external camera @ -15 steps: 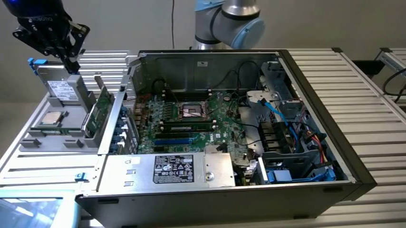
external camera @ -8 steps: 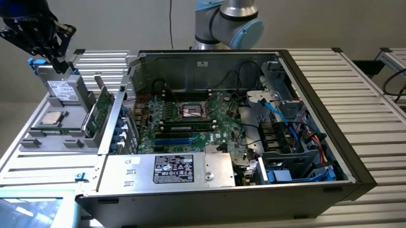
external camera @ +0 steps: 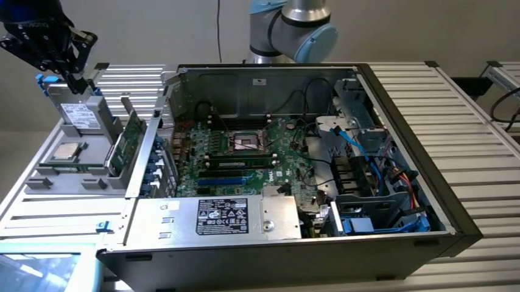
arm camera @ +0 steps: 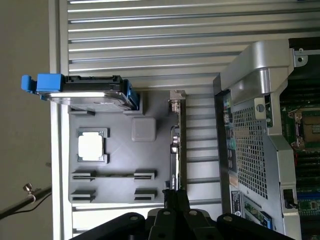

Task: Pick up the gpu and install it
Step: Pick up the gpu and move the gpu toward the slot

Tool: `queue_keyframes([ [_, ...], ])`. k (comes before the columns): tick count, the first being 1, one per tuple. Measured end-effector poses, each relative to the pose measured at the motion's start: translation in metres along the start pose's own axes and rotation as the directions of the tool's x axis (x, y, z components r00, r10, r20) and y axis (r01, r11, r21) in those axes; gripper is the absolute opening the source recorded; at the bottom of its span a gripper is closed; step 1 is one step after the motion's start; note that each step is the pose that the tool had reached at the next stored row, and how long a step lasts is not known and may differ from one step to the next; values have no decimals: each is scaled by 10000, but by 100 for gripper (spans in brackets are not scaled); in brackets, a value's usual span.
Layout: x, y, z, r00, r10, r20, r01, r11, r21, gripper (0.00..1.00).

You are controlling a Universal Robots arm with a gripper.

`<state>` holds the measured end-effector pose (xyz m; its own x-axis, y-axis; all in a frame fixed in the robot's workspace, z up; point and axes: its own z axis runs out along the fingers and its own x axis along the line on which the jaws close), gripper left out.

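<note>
While the gripper (external camera: 77, 76) hangs above the grey parts tray (external camera: 49, 182), the gpu (external camera: 126, 146) stands on edge in its holder, not lifted. It sits on the tray's side nearest the open computer case (external camera: 268, 85), to the exterior view's left of the case. The pincer is shut, and nothing is seen in its hold. In the wrist view the gripper (arm camera: 175, 197) sits over one end of the card (arm camera: 174, 150), roughly in line with its thin top edge. The step in hand reads as the reach for the grasp. Done well, it likely means centring squarely across that narrow edge and coming straight down. The pinch should land on bare board, clear of the silver bracket (arm camera: 174, 102), with no sideways push on the tray's holder. The hard drive (external camera: 79, 115) and the processor chip (external camera: 65, 152) lie in the same tray, apart from the card, and should stay untouched. The gpu is a flat green board, upright, seen from above as a slim line with metal at one end. The cooler face cannot be made out. It looks rigid and thin, and probably tips easily if nudged.
</note>
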<state>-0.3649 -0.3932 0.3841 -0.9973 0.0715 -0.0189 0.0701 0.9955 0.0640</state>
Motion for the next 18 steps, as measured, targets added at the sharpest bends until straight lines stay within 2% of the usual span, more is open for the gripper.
queue_keyframes([
  [8, 0, 0, 0, 10000, 0, 0, 0, 10000, -1, 13],
  [10, 0, 0, 0, 10000, 0, 0, 0, 10000, 0, 26],
  [11, 0, 0, 0, 10000, 0, 0, 0, 10000, 0, 26],
  [13, 0, 0, 0, 10000, 0, 0, 0, 10000, 0, 37],
  [14, 0, 0, 0, 10000, 0, 0, 0, 10000, 0, 37],
  [16, 1, -1, 6, 10000, 0, 1, 0, 10000, -1, 49],
  [18, 5, -3, 41, 10000, 0, 5, 0, 10000, -2, 49],
])
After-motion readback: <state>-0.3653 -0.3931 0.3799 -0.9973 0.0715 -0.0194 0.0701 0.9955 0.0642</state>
